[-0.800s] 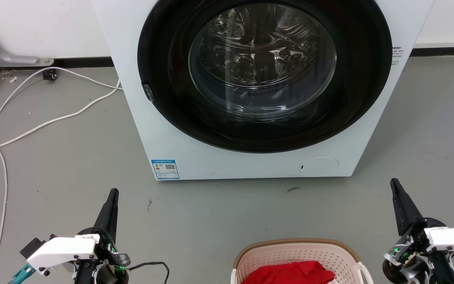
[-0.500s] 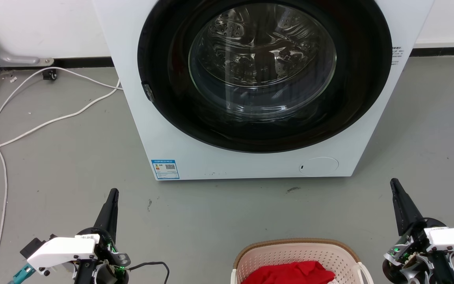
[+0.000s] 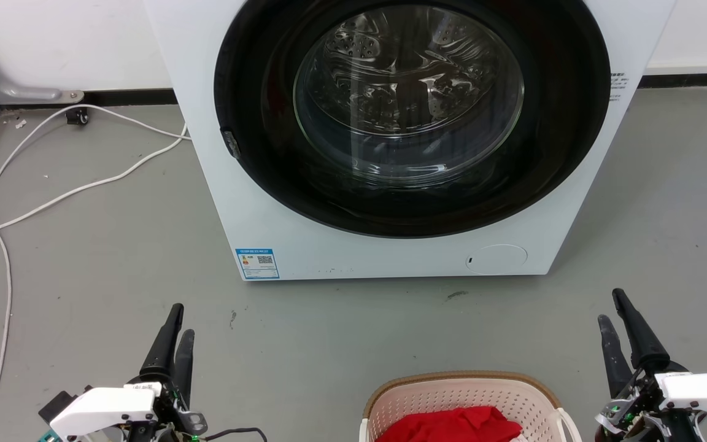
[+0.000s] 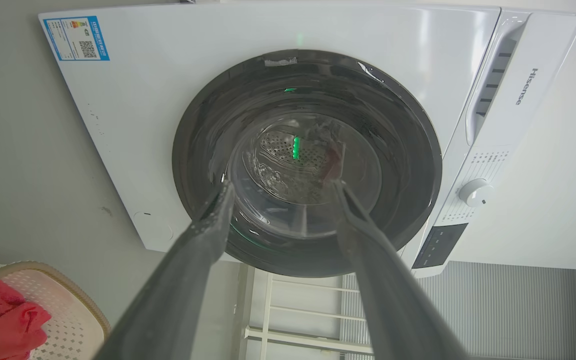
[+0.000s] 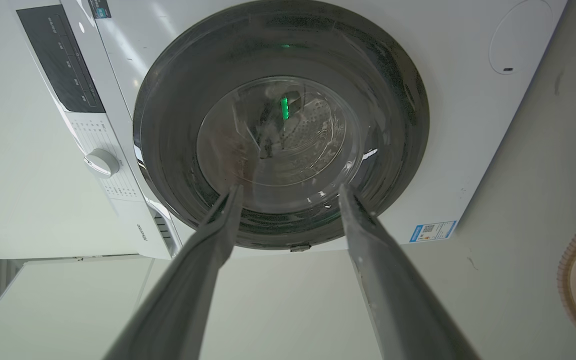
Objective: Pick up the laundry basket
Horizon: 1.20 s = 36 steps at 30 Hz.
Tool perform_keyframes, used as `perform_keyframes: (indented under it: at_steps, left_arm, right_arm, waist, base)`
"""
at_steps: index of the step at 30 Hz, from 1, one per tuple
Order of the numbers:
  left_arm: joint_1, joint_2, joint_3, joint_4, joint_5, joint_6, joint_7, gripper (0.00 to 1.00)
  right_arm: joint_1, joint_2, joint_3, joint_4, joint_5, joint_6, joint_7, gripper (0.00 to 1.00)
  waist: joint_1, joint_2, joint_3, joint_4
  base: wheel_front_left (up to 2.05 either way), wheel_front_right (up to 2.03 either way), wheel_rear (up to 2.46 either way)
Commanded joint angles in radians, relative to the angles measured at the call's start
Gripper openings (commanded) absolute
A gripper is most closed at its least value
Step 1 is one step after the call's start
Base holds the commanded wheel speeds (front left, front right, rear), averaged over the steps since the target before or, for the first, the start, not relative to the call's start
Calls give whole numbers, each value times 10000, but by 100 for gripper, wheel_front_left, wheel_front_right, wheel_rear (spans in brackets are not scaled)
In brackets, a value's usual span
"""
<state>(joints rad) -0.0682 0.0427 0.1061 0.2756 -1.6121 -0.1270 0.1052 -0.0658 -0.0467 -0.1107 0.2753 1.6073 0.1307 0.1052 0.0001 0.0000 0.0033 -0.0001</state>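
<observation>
Nearest: cream perforated plastic laundry basket (image 3: 461, 376), brown rim, on grey floor (image 3: 114, 258), holding red cloth (image 3: 452, 425), ungrasped. Left gripper (image 3: 181, 320) and right gripper (image 3: 611, 306) flank it, jaws apart, probably readying for the handles. Beyond: white front-loading washing machine (image 3: 267, 209).

The washing machine (image 3: 280, 202), its door shut, blocked the way ahead like a wall. Before the washing machine a band of grey floor (image 3: 341, 319) lay open as far as the laundry basket (image 3: 458, 376). Left of the washing machine white cables (image 3: 83, 187) trailed across the floor; right of it the floor ran open. The left gripper (image 3: 181, 320) and right gripper (image 3: 610, 306), fingers parted, hung before the washing machine's front corners, with floor showing between each and the basket.
</observation>
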Motion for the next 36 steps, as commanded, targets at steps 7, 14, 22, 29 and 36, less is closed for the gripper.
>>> perform_keyframes:
  at_steps: [7, 14, 22, 29, 36]
  left_arm:
    - [-163, 37, 57, -396, 907, -13, -395, 100]
    - [-96, 43, 3, -768, 2215, 123, -723, 100]
    - [-3, 49, -265, -1179, 3900, 419, -1066, 100]
    - [89, 54, -545, -1439, 5350, 641, -1343, 100]
    - [143, 58, -794, -1627, 6733, 820, -1599, 100]
  right_arm:
    - [-77, -16, -41, -468, -987, 0, -388, 100]
    - [102, -19, 159, -1038, -2831, 0, -718, 100]
    - [275, -22, 378, -1619, -4833, 0, -1062, 100]
    - [452, -25, 498, -1985, -6349, 0, -1339, 100]
    - [592, -28, 542, -2255, -7745, 0, -1598, 100]
  waist:
    - [0, 0, 5, 6]
    - [0, 0, 2, 22]
    - [0, 0, 0, 32]
    - [0, 0, -11, 47]
    - [0, 0, -7, 70]
  base:
    - [0, 0, 0]
    - [0, 0, 0]
    - [0, 0, 0]
    - [0, 0, 0]
    - [0, 0, 0]
